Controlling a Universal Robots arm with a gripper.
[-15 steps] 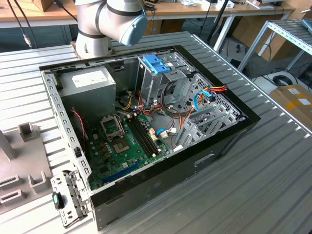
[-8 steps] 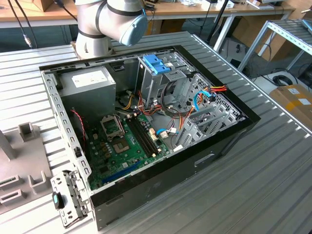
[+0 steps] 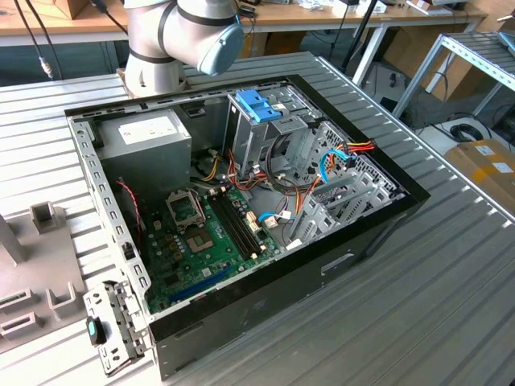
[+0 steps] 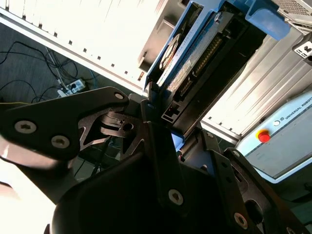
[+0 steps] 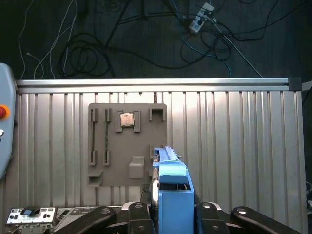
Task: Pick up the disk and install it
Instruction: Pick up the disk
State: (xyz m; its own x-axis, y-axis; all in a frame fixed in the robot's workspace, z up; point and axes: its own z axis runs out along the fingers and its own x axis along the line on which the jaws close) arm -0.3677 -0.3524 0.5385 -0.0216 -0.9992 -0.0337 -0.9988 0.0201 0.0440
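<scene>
The disk sits clamped between the jaws of the gripper, which closes on one long side of it. In the second wrist view it stands on edge, its blue carrier rail and connector side showing. Most of its width juts out beyond the fingertips. I judge this side grip is chosen to keep the rest of the body free of the fingers, as suits a part that slides into a bay. In the first wrist view the blue carrier rises between the two fingers. Below the gripper a grey fixture plate rests on the ribbed metal table. In the exterior view the open computer case lies with its side off, so its drive cage faces upward. How far the case lies from the gripper I cannot tell.
</scene>
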